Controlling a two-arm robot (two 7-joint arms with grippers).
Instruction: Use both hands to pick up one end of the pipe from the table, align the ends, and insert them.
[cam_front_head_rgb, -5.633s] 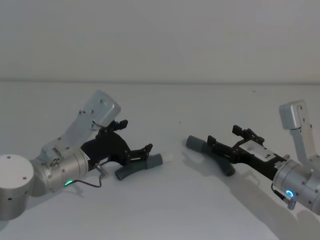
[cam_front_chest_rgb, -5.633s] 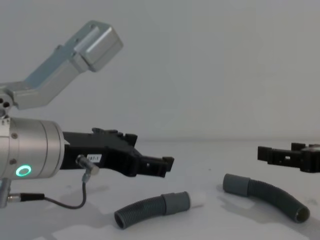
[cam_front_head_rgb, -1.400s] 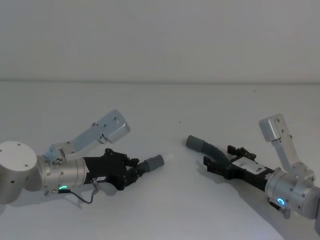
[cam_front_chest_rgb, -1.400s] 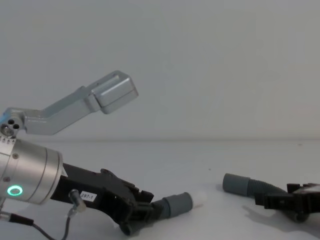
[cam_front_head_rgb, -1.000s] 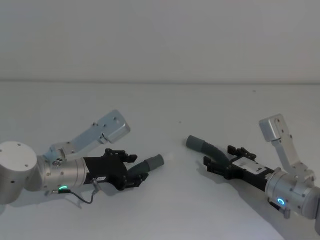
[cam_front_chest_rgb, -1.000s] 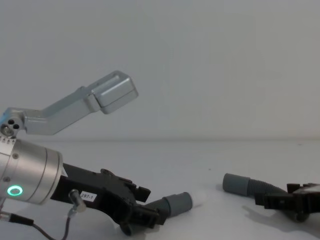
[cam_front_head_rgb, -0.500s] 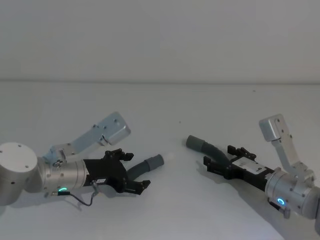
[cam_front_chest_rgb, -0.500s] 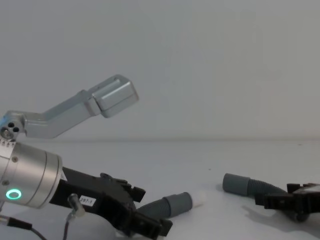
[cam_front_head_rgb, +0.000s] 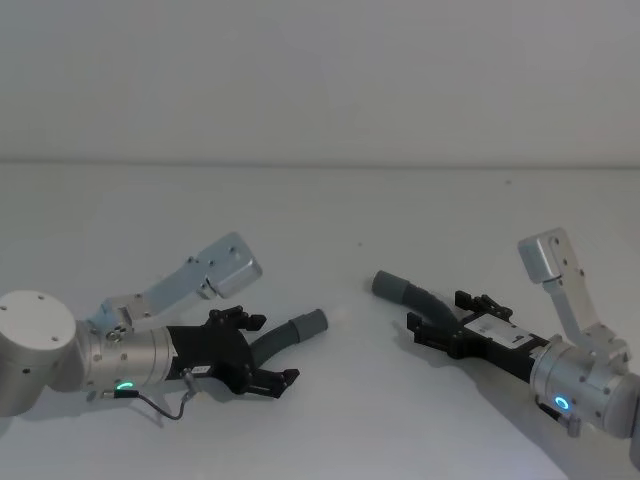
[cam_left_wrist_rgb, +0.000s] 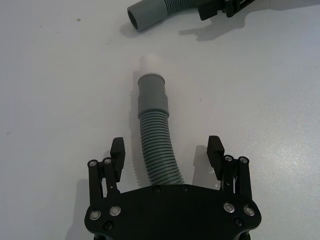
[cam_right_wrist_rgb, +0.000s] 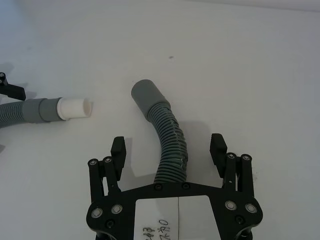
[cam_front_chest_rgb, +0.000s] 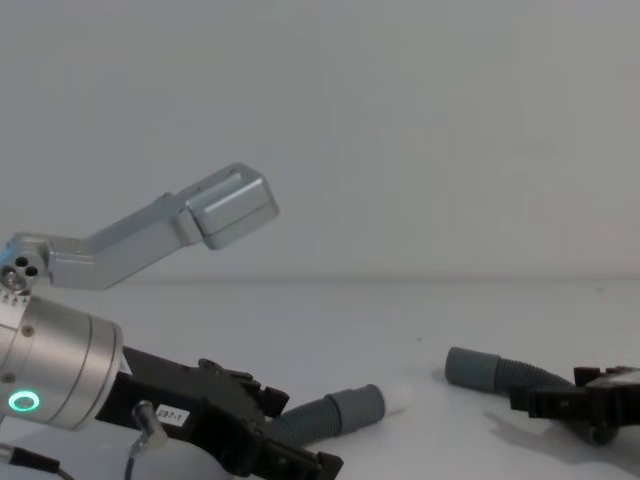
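— Where is the left black plastic two-finger claw (cam_front_head_rgb: 268, 350) being held?
— It is being held low over the plain matte white bench (cam_front_head_rgb: 330, 210) on the robot's left, spread wide; nothing is being gripped. The short curved dark-grey corrugated hose piece with the stub (cam_left_wrist_rgb: 156, 135) is being straddled by its fingers (cam_left_wrist_rgb: 117, 150), and a gap is being left on either side of the ribbed body.
— How is that hose piece being supported?
— It is being carried flat by the bench; its wider smooth grey cuff (cam_left_wrist_rgb: 151, 92) is being pointed away from the claw, towards the middle; the short white stub (cam_left_wrist_rgb: 150, 62) is being shown just beyond that cuff.
— What is being done with the right black plastic two-finger claw (cam_front_head_rgb: 436, 311)?
— It too is being held wide open and low, on the robot's right; nothing is being clamped. The second curved dark-grey corrugated hose piece (cam_right_wrist_rgb: 170, 137) is being straddled at its ribbed part, with clear space on both sides.
— Where is that piece's end being directed?
— Its plain smooth grey cuff (cam_right_wrist_rgb: 145, 97) is being pointed towards the middle; the two cuffs are being separated by bare bench, near each other but not touching.
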